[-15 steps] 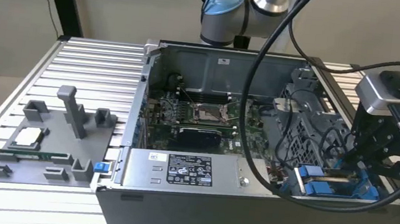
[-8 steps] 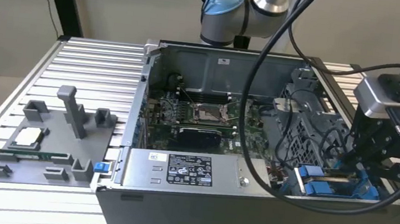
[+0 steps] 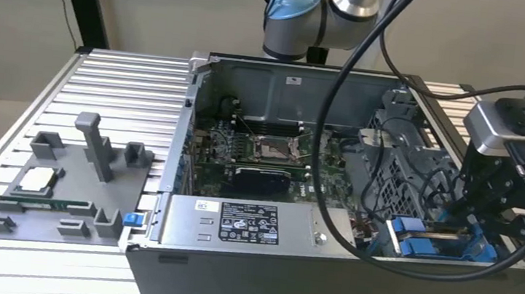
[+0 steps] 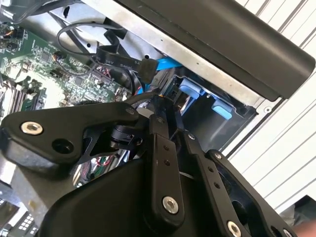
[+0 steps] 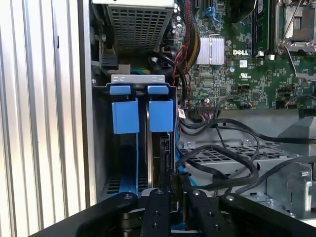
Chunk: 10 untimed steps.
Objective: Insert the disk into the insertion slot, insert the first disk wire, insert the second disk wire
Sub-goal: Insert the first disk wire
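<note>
**ENTRY: Disk-wire work at the drive bay, condition and handling notes**

**Setting.** Open computer case [image 3: 288,91] on a slatted metal table [image 3: 123,81]. The arm reaches down into the case corner at the exterior view's right.

**Gripper** [image 5: 177,180]. The fingers are drawn close together, with the tips low in the bay just beside the disk. Whether a plug sits between them cannot be told.

**Disk** [image 5: 159,153]. It stands on edge inside the insertion slot [image 5: 98,148]. It sits under 1 of the 2 blue latch tabs [image 5: 161,114], the one nearer the motherboard [image 5: 237,69]. Judged seated.

**Wires.** Black wires [image 5: 222,165] loop just beside the slot. In the second wrist view a blue flat cable [image 4: 165,63] lies near the tabs.

**Step in hand (judged).** A disk wire, not the disk itself.

**Handling notes (judged).**
- Keep the plug square to the disk's socket, because a tilted plug is likely to jam.
- Press straight along the socket's line with light force.
- Keep the loose black loops clear of the fingers and the slot mouth.
- Avoid sideways load on the blue tabs, which look thin and springy.
</note>
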Each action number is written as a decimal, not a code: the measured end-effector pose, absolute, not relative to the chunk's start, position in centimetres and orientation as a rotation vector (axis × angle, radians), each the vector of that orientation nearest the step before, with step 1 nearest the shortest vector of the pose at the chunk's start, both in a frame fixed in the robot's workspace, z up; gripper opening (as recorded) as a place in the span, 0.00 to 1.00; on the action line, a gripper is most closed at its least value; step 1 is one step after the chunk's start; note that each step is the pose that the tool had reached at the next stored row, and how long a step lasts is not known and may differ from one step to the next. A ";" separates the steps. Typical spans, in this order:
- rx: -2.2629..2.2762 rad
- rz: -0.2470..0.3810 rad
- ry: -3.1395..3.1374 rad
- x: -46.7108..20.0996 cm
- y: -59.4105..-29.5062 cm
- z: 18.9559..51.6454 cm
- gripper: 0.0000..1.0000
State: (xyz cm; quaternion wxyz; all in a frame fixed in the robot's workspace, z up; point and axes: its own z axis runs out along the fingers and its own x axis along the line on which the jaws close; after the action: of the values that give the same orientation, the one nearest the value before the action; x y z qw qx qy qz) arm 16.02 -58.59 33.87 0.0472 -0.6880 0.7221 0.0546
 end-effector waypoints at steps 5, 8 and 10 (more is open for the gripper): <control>-2.097 0.167 2.203 16.0 -58.6 34.0 0.00; -2.096 0.167 2.205 16.0 -58.6 34.1 0.00; -2.092 0.167 2.208 16.0 -58.6 34.1 0.00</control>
State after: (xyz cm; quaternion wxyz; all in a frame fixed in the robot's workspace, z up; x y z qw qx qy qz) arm 16.00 -58.61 34.09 0.0476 -0.6859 0.7241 0.0546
